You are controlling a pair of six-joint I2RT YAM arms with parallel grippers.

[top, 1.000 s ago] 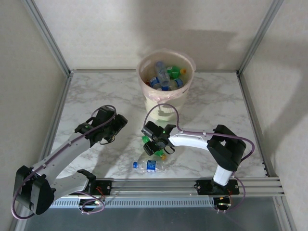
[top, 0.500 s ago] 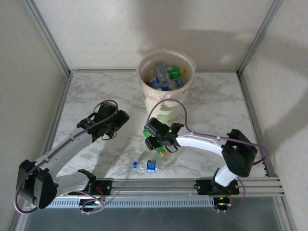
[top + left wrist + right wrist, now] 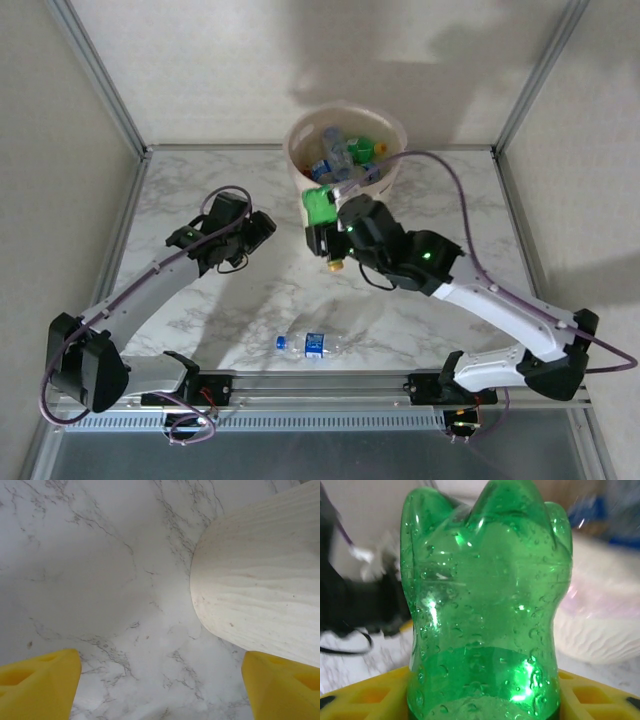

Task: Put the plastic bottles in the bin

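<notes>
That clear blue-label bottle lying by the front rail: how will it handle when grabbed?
The clear bottle lies on its side, so a sideways nudge probably rolls it. It looks empty: likely light, easily dented. The polished marble table may let it skid.

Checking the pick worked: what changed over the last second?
The right gripper closed on the green bottle, lifted it off the table and carried it to the rim of the bin. The left gripper stayed open beside the bin; the clear bottle lies unmoved.
</notes>
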